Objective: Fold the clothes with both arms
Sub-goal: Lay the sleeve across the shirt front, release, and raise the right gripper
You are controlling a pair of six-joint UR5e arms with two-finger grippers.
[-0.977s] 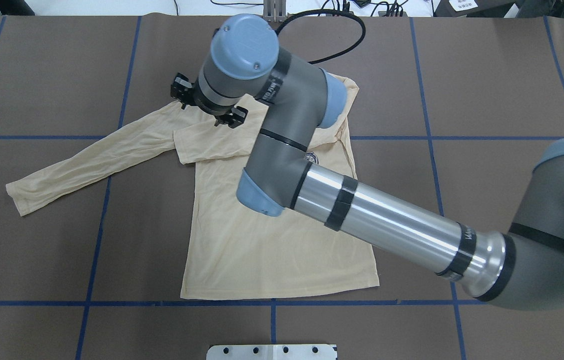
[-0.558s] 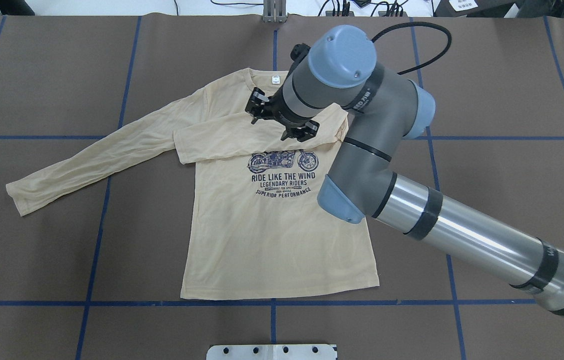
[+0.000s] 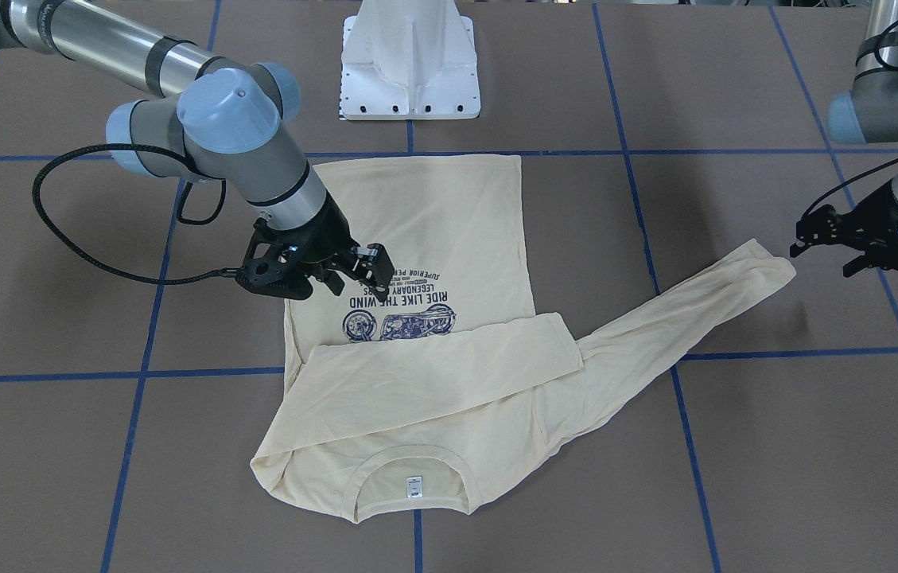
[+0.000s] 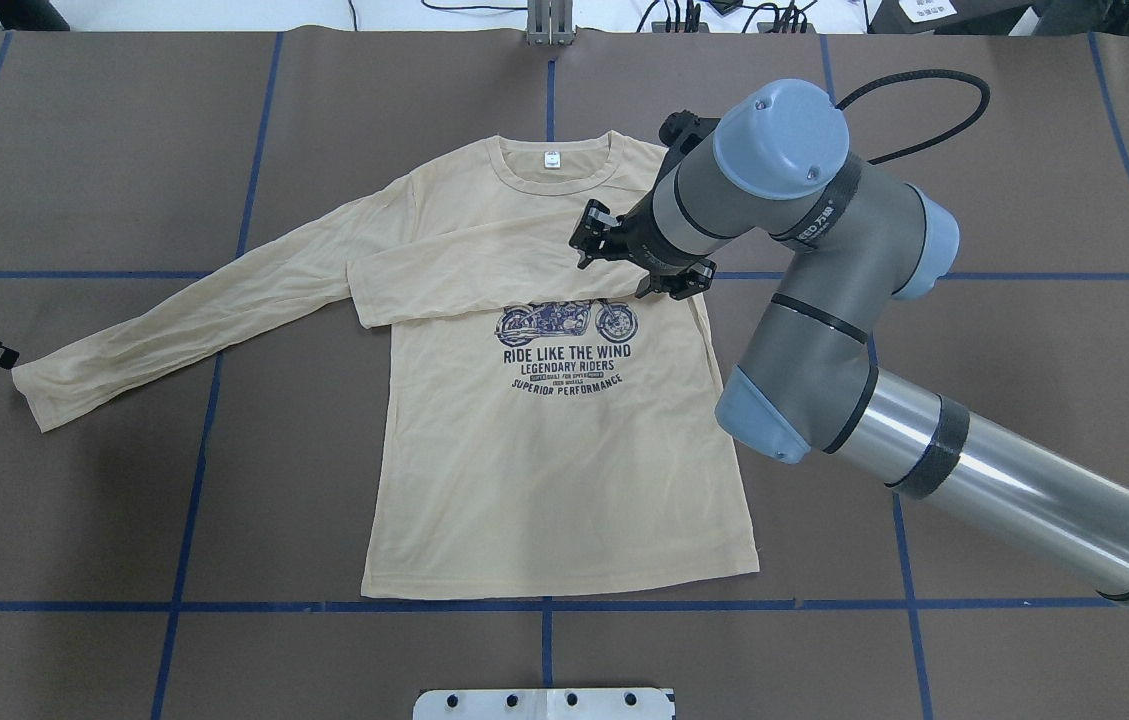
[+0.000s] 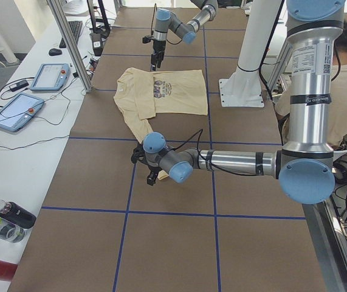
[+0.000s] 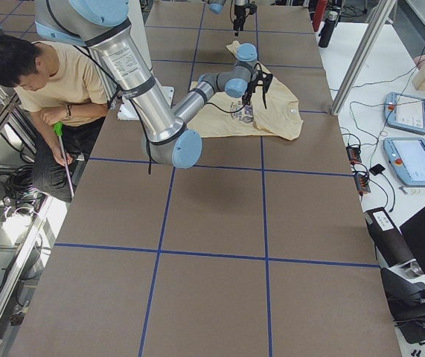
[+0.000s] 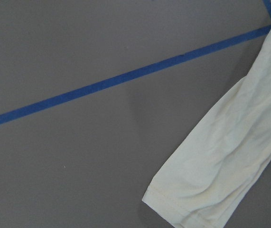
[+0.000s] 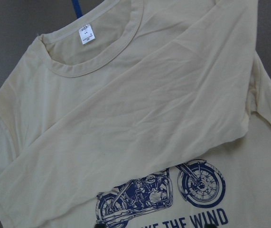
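Exterior front-facing, shirt (image 3: 449,215): lies flat, print up, on the table (image 3: 735,446). One sleeve is folded across its chest and the other stretches straight out from its shoulder.
Exterior front-facing, right gripper (image 3: 321,282): hovers over the shirt's side edge beside the print, fingers spread, holding nothing.
Exterior front-facing, left gripper (image 3: 822,251): just off the shirt's free cuff (image 3: 767,267); its fingers look parted and empty.
Exterior front-facing, advice: the next grasp is probably that cuff. Pinch both layers at the hem, lift low, and lay it over the shirt's chest along the folded sleeve (image 3: 433,366).
Overhead exterior, hidden: the left gripper is cut off at the frame edge beside the shirt's cuff.
Exterior left: the left arm (image 5: 234,161) is low beside the shirt's cuff; finger state is unreadable.
Exterior right: the right arm (image 6: 212,85) covers part of the shirt. A person (image 6: 56,82) crouches well away from it.
Left wrist-mounted: the cuff fills the lower right corner. No fingers show, so alignment is hard to judge.
Right wrist-mounted: the shirt's collar, neck label (image 8: 88,34) and motorcycle print (image 8: 163,190) show; the lower text is cut off.
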